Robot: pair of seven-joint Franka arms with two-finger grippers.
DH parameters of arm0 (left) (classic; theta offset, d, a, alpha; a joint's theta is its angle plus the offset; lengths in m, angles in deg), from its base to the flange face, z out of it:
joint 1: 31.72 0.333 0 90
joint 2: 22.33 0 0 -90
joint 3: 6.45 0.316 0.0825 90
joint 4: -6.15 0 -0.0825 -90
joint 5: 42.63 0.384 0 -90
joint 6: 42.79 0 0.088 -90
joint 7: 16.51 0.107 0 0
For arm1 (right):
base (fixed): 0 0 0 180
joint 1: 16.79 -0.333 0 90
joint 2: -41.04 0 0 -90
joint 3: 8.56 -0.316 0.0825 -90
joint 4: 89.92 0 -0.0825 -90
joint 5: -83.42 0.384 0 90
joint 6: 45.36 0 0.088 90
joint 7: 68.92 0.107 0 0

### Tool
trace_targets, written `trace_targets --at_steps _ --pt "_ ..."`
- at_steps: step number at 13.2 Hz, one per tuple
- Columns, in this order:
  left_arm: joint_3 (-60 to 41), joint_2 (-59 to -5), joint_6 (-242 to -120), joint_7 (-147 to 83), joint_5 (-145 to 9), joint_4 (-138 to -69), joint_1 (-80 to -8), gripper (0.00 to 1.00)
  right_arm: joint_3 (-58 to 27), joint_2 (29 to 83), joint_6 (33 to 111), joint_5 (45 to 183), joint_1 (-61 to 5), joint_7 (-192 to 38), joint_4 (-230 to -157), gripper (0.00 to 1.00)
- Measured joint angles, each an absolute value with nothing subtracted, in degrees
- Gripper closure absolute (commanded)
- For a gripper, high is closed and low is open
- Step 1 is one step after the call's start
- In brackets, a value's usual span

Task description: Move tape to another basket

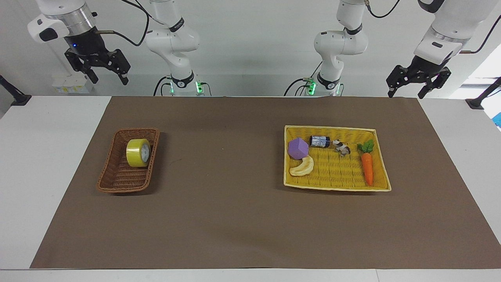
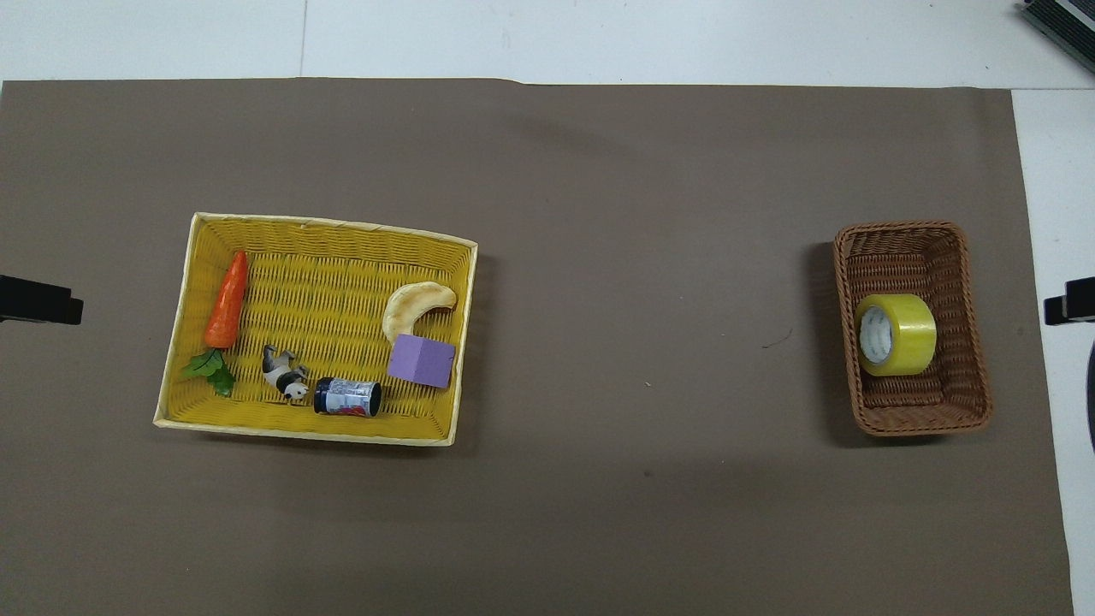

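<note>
A white table (image 1: 23,164) carries a brown mat (image 1: 235,219), with a pale wall (image 1: 254,43) at the robots' end.

I hold my right gripper (image 1: 104,74) raised high at my own end, fingers spread apart and pointing down, while my left gripper (image 1: 407,89) waits raised at its end, its fingers likewise parted and hanging downward.
</note>
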State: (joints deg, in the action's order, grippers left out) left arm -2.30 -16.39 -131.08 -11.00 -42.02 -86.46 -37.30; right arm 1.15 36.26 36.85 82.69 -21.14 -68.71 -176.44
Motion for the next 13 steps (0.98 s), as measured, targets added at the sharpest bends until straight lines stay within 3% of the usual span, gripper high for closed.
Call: trace_targets --at_steps 13 --pt "-2.3 -16.39 -131.08 -11.0 -42.02 -86.46 -37.3 0.0 -0.84 33.59 37.89 82.22 -22.19 -65.87 -180.06 0.0"
